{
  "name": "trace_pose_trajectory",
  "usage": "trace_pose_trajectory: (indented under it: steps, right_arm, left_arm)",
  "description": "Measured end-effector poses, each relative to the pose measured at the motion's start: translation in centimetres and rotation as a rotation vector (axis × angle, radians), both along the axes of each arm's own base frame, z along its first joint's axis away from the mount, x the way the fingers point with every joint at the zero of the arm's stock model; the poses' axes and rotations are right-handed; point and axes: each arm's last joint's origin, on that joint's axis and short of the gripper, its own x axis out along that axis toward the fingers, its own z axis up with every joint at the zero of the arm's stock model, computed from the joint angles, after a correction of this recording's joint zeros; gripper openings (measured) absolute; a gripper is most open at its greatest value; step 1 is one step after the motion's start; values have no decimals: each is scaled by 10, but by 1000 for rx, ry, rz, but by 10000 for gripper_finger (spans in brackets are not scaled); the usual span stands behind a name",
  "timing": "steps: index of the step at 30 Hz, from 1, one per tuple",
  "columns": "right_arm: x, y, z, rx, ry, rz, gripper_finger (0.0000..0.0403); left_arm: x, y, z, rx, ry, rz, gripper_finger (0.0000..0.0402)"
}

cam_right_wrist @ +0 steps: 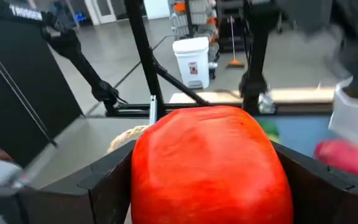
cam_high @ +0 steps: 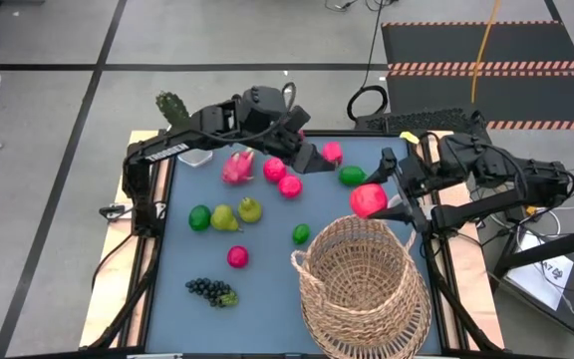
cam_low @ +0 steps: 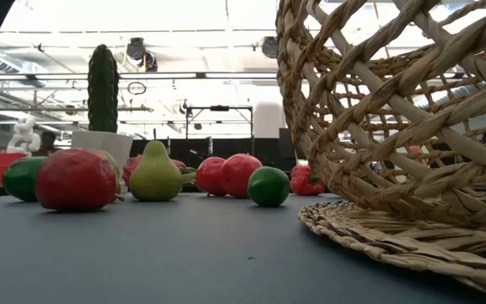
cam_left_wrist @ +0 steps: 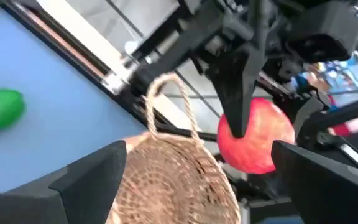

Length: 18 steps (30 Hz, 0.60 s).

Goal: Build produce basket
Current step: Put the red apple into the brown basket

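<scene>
Gripping a big round red toy apple (cam_right_wrist: 210, 165) across its middle in the right gripper (cam_high: 392, 196), just above the far rim of the large tan woven wicker basket (cam_high: 362, 289) — looks light, hard, slick, so best squeezed at the widest part. Left gripper (cam_high: 312, 150) spread wide, empty, over the far table edge.

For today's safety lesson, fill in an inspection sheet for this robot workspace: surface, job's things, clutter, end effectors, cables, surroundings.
Surface: dark blue table top, no spills seen.
Job's things: wicker basket at the near right, no fruit seen inside; loose produce spread across the table, including a grape bunch.
Clutter: potted cactus at the far left corner.
End effectors: right end effector holds a red apple beside the basket's far rim; left end effector open, holding nothing, over the far side.
Cables: black coil and yellow cable on the floor.
Surroundings: striped floor mat; no people seen.
</scene>
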Motion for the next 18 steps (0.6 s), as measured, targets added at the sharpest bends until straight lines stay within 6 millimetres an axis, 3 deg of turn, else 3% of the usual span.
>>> trace_pose_trajectory:
  steps: [9,18]
  right_arm:
    - [-2,0,6,84,15,-20,313]
    - [27,10,21,324,95,-33,313]
  left_arm:
    - [-19,3,-17,70,256,84,399]
    - [-29,7,-36,120,489,166,399]
